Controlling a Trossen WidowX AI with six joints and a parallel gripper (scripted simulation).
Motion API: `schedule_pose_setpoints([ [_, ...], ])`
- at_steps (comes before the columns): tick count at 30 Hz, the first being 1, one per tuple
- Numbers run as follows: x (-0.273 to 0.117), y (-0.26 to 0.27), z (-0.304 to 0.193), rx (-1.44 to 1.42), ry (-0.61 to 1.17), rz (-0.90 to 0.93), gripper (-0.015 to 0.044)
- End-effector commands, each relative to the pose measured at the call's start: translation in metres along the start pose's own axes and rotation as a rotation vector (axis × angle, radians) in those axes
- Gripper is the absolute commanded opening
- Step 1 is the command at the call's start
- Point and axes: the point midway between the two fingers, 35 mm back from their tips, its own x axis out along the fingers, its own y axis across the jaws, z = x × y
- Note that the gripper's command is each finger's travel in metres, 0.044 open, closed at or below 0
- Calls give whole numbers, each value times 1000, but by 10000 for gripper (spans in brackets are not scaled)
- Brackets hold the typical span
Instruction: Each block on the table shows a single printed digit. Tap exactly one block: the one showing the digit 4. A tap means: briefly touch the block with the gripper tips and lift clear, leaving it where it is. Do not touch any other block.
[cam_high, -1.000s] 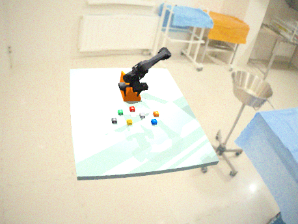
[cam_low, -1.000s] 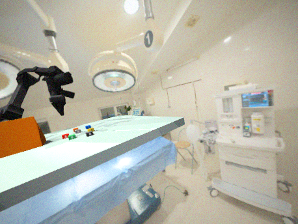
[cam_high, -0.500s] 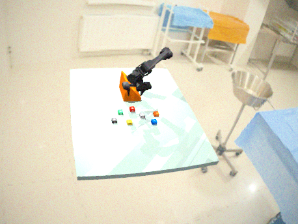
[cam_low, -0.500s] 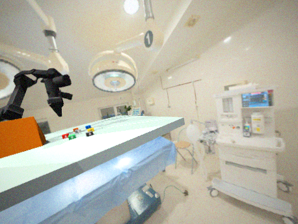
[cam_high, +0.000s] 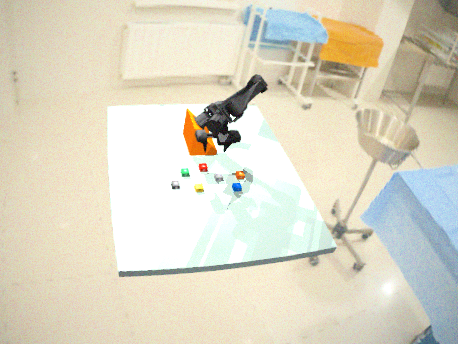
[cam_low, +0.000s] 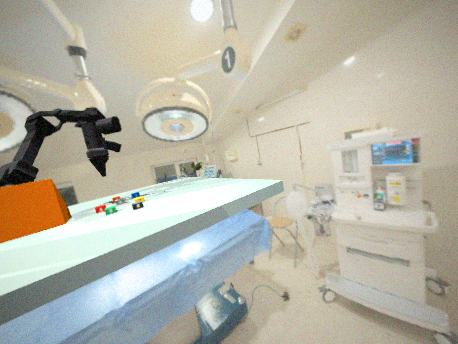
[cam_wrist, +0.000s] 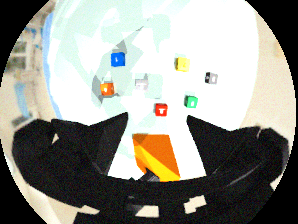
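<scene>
Several small blocks lie apart on the table: red (cam_high: 203, 167) (cam_low: 100, 209) (cam_wrist: 161, 110), green (cam_high: 185, 172) (cam_low: 111, 210) (cam_wrist: 191, 102), yellow (cam_high: 199, 188) (cam_low: 139, 199) (cam_wrist: 183, 64), blue (cam_high: 237, 187) (cam_low: 135, 195) (cam_wrist: 118, 59), orange (cam_high: 240, 175) (cam_wrist: 107, 89), light grey (cam_high: 218, 177) (cam_wrist: 142, 84) and dark grey (cam_high: 175, 185) (cam_low: 138, 205) (cam_wrist: 211, 78). Their digits are too small and blurred to read surely. My gripper (cam_high: 215, 149) (cam_low: 104, 175) (cam_wrist: 158, 116) is open and empty, high above the table, on the orange wedge's side of the blocks.
A large orange wedge (cam_high: 194, 140) (cam_low: 32, 210) (cam_wrist: 159, 151) stands on the table (cam_high: 150, 240) (cam_low: 190, 202) behind the blocks in the top view, close to the arm. The red block is the nearest block to it.
</scene>
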Motion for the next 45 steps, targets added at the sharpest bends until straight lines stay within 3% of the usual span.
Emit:
schedule_pose_setpoints([
  [1, 2, 32, 29, -8, 4, 10, 400],
  [22, 2, 32, 29, -8, 4, 10, 400],
  [29, 1, 131, 20, -8, 4, 13, 400],
  [45, 1, 134, 19, -8, 4, 14, 400],
])
